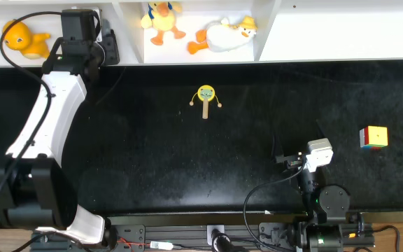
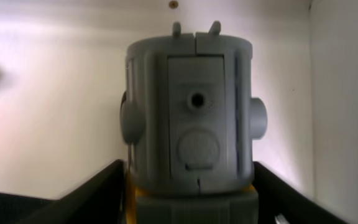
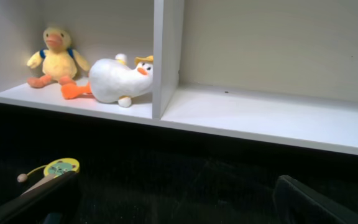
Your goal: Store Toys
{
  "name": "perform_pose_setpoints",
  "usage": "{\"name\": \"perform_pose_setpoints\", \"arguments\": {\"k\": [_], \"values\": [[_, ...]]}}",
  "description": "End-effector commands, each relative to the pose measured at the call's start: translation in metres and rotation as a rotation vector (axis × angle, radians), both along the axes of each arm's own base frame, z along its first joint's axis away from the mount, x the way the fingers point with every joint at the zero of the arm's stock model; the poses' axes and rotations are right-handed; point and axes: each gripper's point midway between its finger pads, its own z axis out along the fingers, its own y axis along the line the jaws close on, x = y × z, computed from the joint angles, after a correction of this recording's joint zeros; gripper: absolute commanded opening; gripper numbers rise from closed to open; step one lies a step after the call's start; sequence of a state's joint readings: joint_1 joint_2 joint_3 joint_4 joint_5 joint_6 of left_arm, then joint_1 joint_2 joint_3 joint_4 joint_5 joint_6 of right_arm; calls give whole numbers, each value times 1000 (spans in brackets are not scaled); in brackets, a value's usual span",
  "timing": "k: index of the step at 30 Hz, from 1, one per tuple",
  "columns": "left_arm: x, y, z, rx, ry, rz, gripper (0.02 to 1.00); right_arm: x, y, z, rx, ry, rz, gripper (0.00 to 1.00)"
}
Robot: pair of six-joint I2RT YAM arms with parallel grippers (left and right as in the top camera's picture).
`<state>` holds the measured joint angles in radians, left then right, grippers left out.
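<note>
My left gripper [image 1: 82, 26] is inside the left compartment of the white shelf [image 1: 327, 49]. In the left wrist view it [image 2: 188, 183] is letting go of a grey robot toy [image 2: 191, 112] with a yellow base, set upright against the compartment's back wall. An orange plush [image 1: 23, 38] sits in the same compartment. A yellow duck [image 1: 163, 19] and a white goose plush [image 1: 222, 35] lie in the middle compartment. A small yellow rattle drum [image 1: 205, 96] lies on the black table, and a colour cube [image 1: 373, 137] lies at the right. My right gripper [image 1: 306, 158] is held still above the right half of the table, open and empty [image 3: 173, 208].
The shelf's right compartment [image 3: 272, 112] has a bare white floor. A divider wall [image 3: 166, 56] separates it from the ducks. The black table [image 1: 152, 161] stretches between both arms. Cables hang by the right arm's base [image 1: 327, 203].
</note>
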<state>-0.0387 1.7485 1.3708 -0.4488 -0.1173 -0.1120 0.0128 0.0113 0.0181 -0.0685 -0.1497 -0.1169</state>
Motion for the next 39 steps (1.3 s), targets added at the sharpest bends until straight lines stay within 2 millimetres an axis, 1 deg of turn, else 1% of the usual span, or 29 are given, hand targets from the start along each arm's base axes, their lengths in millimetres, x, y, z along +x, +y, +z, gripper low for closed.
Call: {"name": "perform_pose_setpoints", "arguments": {"k": [1,5,9,12,14,16,18,19,21,24,27,29,31,35,37,38,39], "values": [[4,3,16,11,-28,3,998,1,-2,-4,-2,0,-10,996],[-15,4,24,13,3,2,998,1,-2,-4,-2,0,-10,996],[-50,7,34,20,2,8,998,1,-2,-4,-2,0,-10,993],[-87,17,37,56,-9,42,998,1,-2,-4,-2,0,-10,996],[-120,26,34,89,-8,74,998,1,-2,-4,-2,0,-10,996],[-159,27,27,89,-1,73,998,1,-2,-4,-2,0,-10,996],[-185,22,22,67,-20,65,998,1,-2,-4,-2,0,-10,996],[-193,20,23,43,-59,72,998,1,-2,-4,-2,0,-10,993],[-202,11,30,-22,-176,51,998,1,-2,-4,-2,0,-10,993],[-205,-7,39,-80,-363,-53,998,1,-2,-4,-2,0,-10,996],[-208,-29,45,-54,-553,-226,998,1,-2,-4,-2,0,-10,996],[-213,-39,46,-31,-662,-308,998,1,-2,-4,-2,0,-10,996],[-218,-40,40,-18,-725,-319,998,1,-2,-4,-2,0,-10,996],[-230,-35,18,-1,-765,-292,998,1,-2,-4,-2,0,-10,996],[-233,-36,5,-3,-760,-296,998,1,-2,-4,-2,0,-10,996],[-236,-36,-5,-16,-732,-292,998,1,-2,-4,-2,0,-10,996],[-238,-33,-10,-14,-710,-269,998,1,-2,-4,-2,0,-10,998]]}}
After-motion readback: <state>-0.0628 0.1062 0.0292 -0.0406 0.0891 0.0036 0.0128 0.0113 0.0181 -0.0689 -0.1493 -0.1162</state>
